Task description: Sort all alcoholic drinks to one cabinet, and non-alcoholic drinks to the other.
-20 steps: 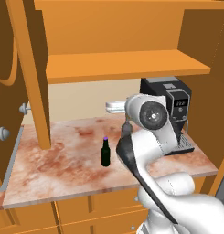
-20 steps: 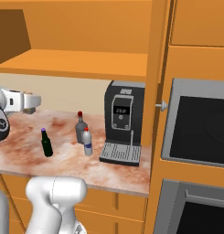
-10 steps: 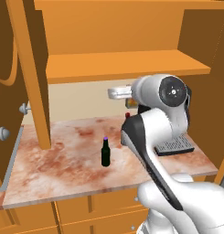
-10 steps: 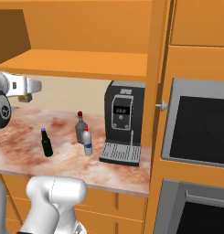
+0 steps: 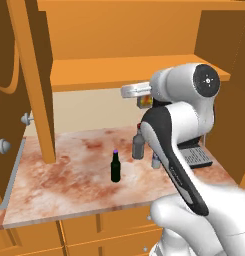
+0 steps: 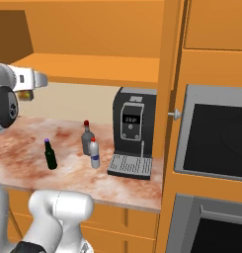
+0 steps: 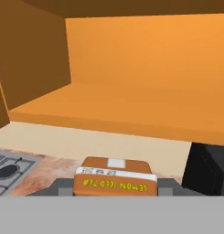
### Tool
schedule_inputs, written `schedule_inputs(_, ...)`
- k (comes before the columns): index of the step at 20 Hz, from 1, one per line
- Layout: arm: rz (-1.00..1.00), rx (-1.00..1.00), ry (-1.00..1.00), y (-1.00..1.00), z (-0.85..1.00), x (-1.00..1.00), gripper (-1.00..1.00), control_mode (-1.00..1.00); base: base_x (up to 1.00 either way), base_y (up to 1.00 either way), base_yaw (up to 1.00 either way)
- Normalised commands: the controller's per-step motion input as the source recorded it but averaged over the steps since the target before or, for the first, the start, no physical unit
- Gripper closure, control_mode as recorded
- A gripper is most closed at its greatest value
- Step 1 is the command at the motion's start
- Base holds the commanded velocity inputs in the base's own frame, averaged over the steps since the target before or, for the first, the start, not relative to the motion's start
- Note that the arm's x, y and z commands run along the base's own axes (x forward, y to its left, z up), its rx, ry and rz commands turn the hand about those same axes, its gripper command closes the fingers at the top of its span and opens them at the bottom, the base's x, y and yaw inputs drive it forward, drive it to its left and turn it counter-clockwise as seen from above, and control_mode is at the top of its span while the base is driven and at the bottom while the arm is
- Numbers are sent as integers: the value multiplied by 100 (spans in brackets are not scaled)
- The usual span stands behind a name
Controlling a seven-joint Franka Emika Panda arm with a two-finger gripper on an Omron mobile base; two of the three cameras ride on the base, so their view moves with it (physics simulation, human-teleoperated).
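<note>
My gripper (image 7: pixel 116 186) is shut on the juice carton (image 7: pixel 115 176), which reads "lemon iced tea". It hangs in the air just below the front edge of the open cabinet's shelf (image 7: pixel 131 109). From the left base view the gripper (image 5: pixel 143 98) and carton (image 5: pixel 145 102) sit above the counter's back. On the counter stand the dark beer bottle (image 5: pixel 115 166) (image 6: pixel 51 154), the grey red-capped bottle (image 5: pixel 138 145) (image 6: pixel 86 139) and the white plastic bottle (image 6: pixel 95 153), half hidden behind my arm in the left base view.
A black coffee machine (image 6: pixel 134 131) stands at the counter's right end beside an oven (image 6: pixel 211 143). An open cabinet door (image 5: pixel 36 80) juts out on the left. A stove burner (image 7: pixel 8 171) lies past the counter's left end.
My arm has risen, lifting the carton up to just under shelf height. The three bottles have not moved.
</note>
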Motion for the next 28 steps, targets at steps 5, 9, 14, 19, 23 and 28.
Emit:
schedule_inputs(5, 10, 0, 0, 8, 9, 14, 100, -100, 0, 0, 0)
schedule_inputs(9, 8, 0, 0, 10, 9, 17, 100, -100, 0, 0, 0)
schedule_inputs(14, 6, 0, 0, 17, 7, 18, 100, -100, 0, 0, 0)
schedule_inputs(19, 1, 0, 0, 19, 7, 22, 100, -100, 0, 0, 0)
schedule_inputs(23, 0, 0, 0, 18, 11, 31, 100, -100, 0, 0, 0)
schedule_inputs(28, 0, 0, 0, 14, 9, 33, 100, -100, 0, 0, 0)
